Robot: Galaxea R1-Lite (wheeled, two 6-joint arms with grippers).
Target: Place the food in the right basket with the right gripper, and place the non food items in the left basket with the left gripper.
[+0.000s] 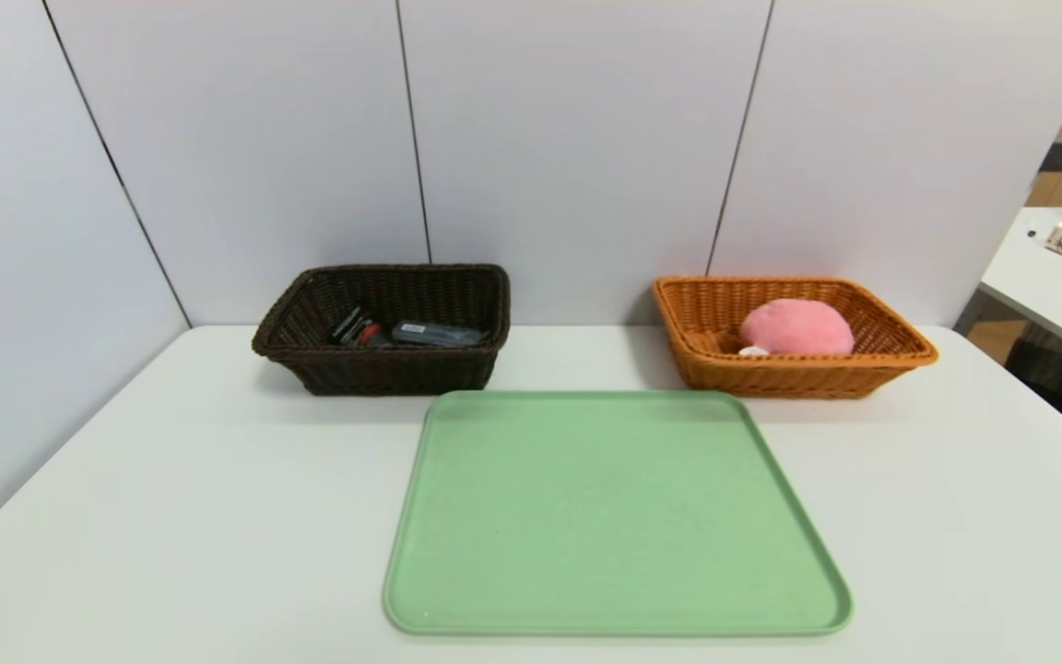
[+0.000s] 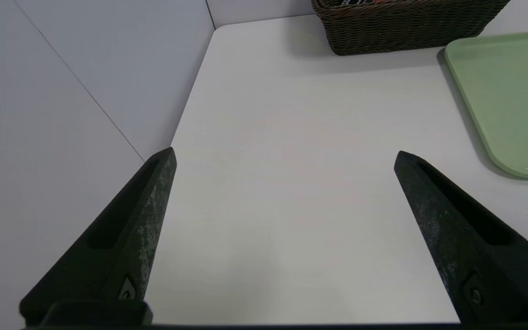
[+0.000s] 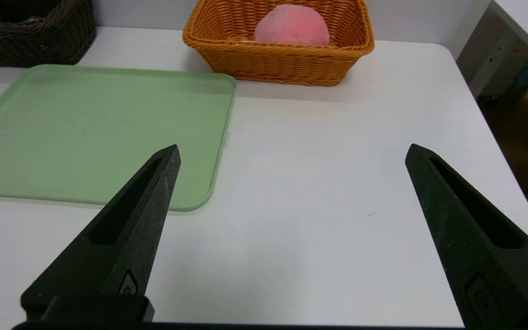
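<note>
A dark brown wicker basket (image 1: 383, 373) stands at the back left and holds dark non-food items (image 1: 434, 333), one with a red part. At the back right an orange wicker basket (image 1: 798, 373) holds a pink plush food item (image 1: 796, 327). A bare green tray (image 1: 614, 516) lies in front of both. Neither arm shows in the head view. My left gripper (image 2: 284, 153) hangs open over bare table near the left wall, with nothing between its fingers. My right gripper (image 3: 291, 151) is open too, over bare table beside the tray's right edge (image 3: 218, 151).
White wall panels (image 1: 577, 138) close off the back and the left side. The white table (image 1: 955, 516) ends at a right edge, past which stands another white table (image 1: 1056, 286) with boxes. The dark basket (image 2: 406, 27) and the orange basket (image 3: 277, 59) show in the wrist views.
</note>
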